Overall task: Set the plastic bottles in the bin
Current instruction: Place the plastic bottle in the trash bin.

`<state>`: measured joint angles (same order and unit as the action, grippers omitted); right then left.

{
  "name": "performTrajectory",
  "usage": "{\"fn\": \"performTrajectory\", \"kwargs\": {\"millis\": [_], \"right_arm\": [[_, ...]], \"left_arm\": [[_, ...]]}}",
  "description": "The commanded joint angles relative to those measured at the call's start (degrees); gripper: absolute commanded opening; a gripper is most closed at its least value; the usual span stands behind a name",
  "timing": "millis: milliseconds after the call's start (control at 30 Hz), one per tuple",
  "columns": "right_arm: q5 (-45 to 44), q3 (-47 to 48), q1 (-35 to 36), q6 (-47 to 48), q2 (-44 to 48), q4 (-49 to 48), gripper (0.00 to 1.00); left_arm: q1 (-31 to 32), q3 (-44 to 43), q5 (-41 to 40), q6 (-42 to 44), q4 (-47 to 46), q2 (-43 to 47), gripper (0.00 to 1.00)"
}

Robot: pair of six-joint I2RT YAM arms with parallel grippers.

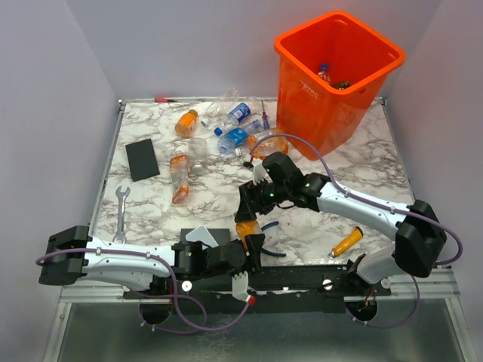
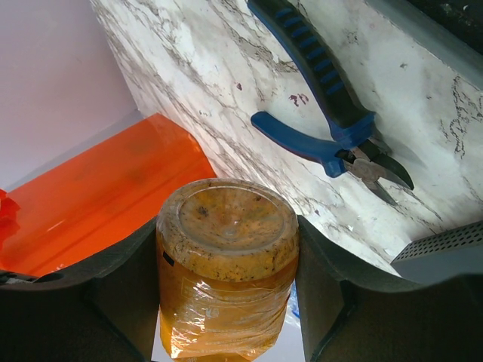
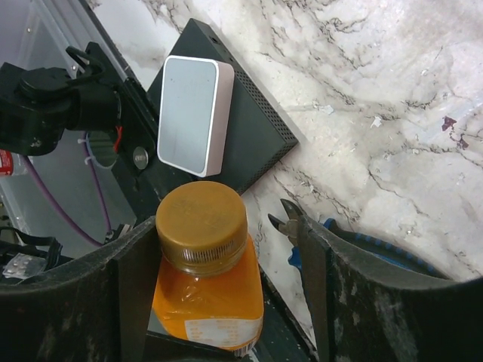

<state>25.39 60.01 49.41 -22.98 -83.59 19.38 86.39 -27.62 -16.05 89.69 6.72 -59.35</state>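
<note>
An orange bottle with an orange cap hangs above the table's near edge between both grippers. My left gripper is shut on its base end; in the left wrist view both fingers press the bottle. My right gripper is open around the cap end, with a gap at one finger. Several more plastic bottles lie at the far middle: an orange one, blue-labelled ones and a clear one. The orange bin stands at the far right with bottles inside.
Blue-handled pliers lie under the grippers. An orange-handled screwdriver lies at the near right. A wrench and a black pad are at the left. A black box with a white device sits at the near edge.
</note>
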Motion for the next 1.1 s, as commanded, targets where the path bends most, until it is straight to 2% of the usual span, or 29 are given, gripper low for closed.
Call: {"fn": "performTrajectory", "kwargs": {"millis": [0, 133, 233, 267, 300, 333, 367, 400, 433, 633, 833, 900, 1000, 1033, 1067], "right_arm": [[-2.22, 1.47, 1.09, -0.04, -1.02, -1.78, 0.65], [-2.73, 1.90, 1.66, 0.05, -1.31, -2.08, 0.35], [-2.46, 1.65, 1.66, 0.02, -1.23, -2.26, 0.04], [-2.64, 1.49, 1.66, -0.04, -1.06, -2.16, 0.01], [-2.84, 1.40, 1.66, -0.09, -0.72, -2.04, 0.00], [-3.40, 1.28, 1.66, -0.03, -0.20, -1.94, 0.00], [-4.47, 1.18, 1.66, 0.03, 0.62, -1.66, 0.00], [-6.48, 1.10, 1.66, 0.06, 2.07, -1.30, 0.00], [-8.86, 1.14, 1.66, 0.12, 3.12, -0.82, 0.00], [-35.24, 4.80, 1.45, 1.80, 14.74, 2.45, 0.00], [-49.93, 9.78, -0.89, 5.91, 21.98, 1.14, 0.00], [-52.72, 9.64, -1.38, 6.08, 23.78, 0.66, 0.00], [-55.15, 6.68, -1.64, 4.05, 26.55, -0.37, 0.00], [-55.68, 5.25, -1.68, 2.99, 27.57, -0.65, 0.00], [-56.16, 3.82, -1.68, 1.84, 28.49, -0.96, 0.00]], "left_arm": [[0.38, -1.48, -1.08, 0.80, 1.16, 0.14, 0.00], [0.38, -1.26, -1.39, 0.51, 1.30, 0.77, 0.00], [0.49, -0.84, -1.71, -0.13, 1.25, 1.12, 0.00], [0.51, -0.62, -1.94, -0.52, 1.22, 1.17, 0.00], [0.48, -0.48, -2.27, -1.13, 1.18, 1.17, 0.06], [0.41, -0.24, -2.66, -2.05, 0.96, 1.19, 0.22], [0.47, 0.04, -2.89, -3.36, 0.48, 1.29, 0.48], [0.42, 0.25, -3.22, -5.19, -0.29, 1.45, 0.92], [0.50, 0.53, -3.72, -7.31, -1.47, 1.71, 0.98], [0.53, 1.23, -7.47, -19.20, -9.07, 5.19, 0.99], [0.53, 1.02, -8.61, -28.30, -12.90, 7.13, 0.99], [0.49, 0.15, -9.88, -36.27, -14.45, 6.78, 0.99], [0.35, -4.68, -17.73, -55.92, -15.88, 3.61, 0.99], [-0.25, -7.61, -20.05, -62.42, -14.07, 1.67, 0.99], [-1.90, -10.16, -18.53, -67.33, -11.85, 0.11, 0.99]]}}
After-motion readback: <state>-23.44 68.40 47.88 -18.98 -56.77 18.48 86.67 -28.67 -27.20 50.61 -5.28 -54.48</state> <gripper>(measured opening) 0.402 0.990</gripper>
